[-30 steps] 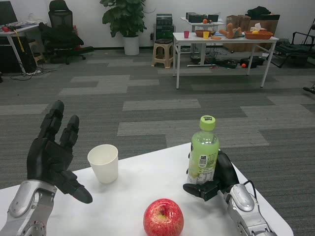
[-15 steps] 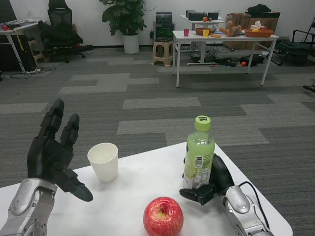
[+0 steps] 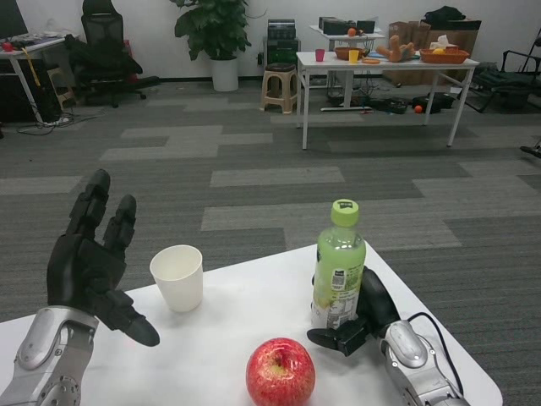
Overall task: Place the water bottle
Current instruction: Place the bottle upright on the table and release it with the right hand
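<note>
The clear plastic water bottle [image 3: 338,264] with pale green drink, a green cap and a printed label stands upright on the white bench [image 3: 228,338], toward its right side, and the robot's right hand [image 3: 359,315] is wrapped around its lower half. Black fingers [image 3: 334,337] curl in front of the bottle's base while the rest of the hand sits behind it, so the bottle is grasped. Whether the base touches the bench top, I cannot tell from here; the fingers hide it.

Just in front of the bottle, a little to its left, sits a red apple [image 3: 281,372] with yellow flecks, apart from the hand. Farther left stands a white paper cup [image 3: 177,278], upright and mouth up, well apart from the bottle.

Over on the left, the robot's left hand [image 3: 89,266] is raised above the bench edge, fingers spread and pointing up, thumb jutting toward the cup, holding nothing.

Behind all this, grey carpet runs back to another white table [image 3: 385,68] loaded with bowls and cups, a beige stool [image 3: 281,90], a potted plant [image 3: 215,34] and a black office chair [image 3: 106,51].
</note>
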Available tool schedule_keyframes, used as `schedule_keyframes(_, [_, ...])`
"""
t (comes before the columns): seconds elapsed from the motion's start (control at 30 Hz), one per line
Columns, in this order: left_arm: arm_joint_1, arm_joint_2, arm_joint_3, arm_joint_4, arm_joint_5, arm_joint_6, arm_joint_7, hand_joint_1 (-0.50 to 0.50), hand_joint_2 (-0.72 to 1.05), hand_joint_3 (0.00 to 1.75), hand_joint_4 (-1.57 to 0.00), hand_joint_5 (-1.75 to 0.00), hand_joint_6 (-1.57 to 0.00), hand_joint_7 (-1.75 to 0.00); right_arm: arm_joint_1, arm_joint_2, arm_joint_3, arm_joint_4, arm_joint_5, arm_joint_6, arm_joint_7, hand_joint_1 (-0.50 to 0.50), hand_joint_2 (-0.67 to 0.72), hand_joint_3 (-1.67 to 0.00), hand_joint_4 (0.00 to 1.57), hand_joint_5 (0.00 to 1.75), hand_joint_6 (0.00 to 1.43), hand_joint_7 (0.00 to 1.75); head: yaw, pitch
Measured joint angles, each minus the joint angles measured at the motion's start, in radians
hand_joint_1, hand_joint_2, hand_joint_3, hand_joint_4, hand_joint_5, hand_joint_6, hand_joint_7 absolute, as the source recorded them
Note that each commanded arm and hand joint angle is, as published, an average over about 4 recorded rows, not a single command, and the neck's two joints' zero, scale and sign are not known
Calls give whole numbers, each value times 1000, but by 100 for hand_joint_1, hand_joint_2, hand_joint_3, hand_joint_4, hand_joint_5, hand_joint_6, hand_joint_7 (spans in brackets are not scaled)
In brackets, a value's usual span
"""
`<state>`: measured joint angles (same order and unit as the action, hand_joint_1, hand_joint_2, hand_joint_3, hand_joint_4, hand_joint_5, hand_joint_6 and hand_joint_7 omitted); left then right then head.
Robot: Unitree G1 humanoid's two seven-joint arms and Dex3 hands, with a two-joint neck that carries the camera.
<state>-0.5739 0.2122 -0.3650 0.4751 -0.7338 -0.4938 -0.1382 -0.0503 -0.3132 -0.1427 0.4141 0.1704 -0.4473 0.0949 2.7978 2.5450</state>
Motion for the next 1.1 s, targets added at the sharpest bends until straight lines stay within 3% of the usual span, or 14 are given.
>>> schedule_keyframes(0.13, [0,0,0,0,0,0,0,-50,-64,9,0,0,0,0,0,0,-3,4,-14,-1,0,42,11,-107,64,126,48,161,0,0])
schedule_keyframes(0.23, [0,0,0,0,0,0,0,-50,-64,9,0,0,0,0,0,0,-3,15,-7,-16,1,40,9,-101,49,114,37,161,0,4])
schedule_keyframes(0.3, [0,0,0,0,0,0,0,-50,-64,9,0,0,0,0,1,0,-3,22,-1,-26,1,25,9,-93,28,87,25,161,1,8])
schedule_keyframes(0.33, [0,-1,0,0,0,0,0,-50,-64,9,0,0,0,0,2,0,-3,25,3,-31,2,12,11,-87,15,70,17,157,0,9])
schedule_keyframes(0.4, [0,-1,0,0,0,0,0,-50,-64,9,0,0,0,0,5,0,-1,34,11,-43,3,-7,17,-73,5,48,9,147,-1,11])
schedule_keyframes(0.5, [0,-1,-1,0,0,0,0,-50,-64,9,0,0,0,0,11,1,-1,43,14,-58,4,-34,36,-22,0,10,0,105,-1,13])
schedule_keyframes(0.57, [0,-2,-1,0,0,0,0,-50,-64,9,0,0,0,0,12,1,-2,44,14,-60,4,-44,44,-8,0,0,0,66,1,17])
schedule_keyframes(0.63, [0,-3,-1,0,0,0,0,-50,-64,9,0,0,0,0,12,1,-5,45,14,-62,4,-46,47,-8,0,0,0,38,2,23])
schedule_keyframes(0.73, [0,-3,-1,0,0,0,0,-50,-64,9,0,0,0,0,14,1,-8,45,19,-65,4,-46,49,-6,0,0,0,10,6,34])
schedule_keyframes(0.83, [0,-4,-1,0,0,0,0,-50,-64,9,0,0,0,0,15,2,-17,45,29,-75,4,-46,53,0,0,0,0,0,12,50])
schedule_keyframes(1.1, [0,0,12,-6,0,0,-1,-50,-64,9,0,0,0,0,23,18,-92,-21,68,-92,10,-46,60,0,0,0,0,0,29,56])
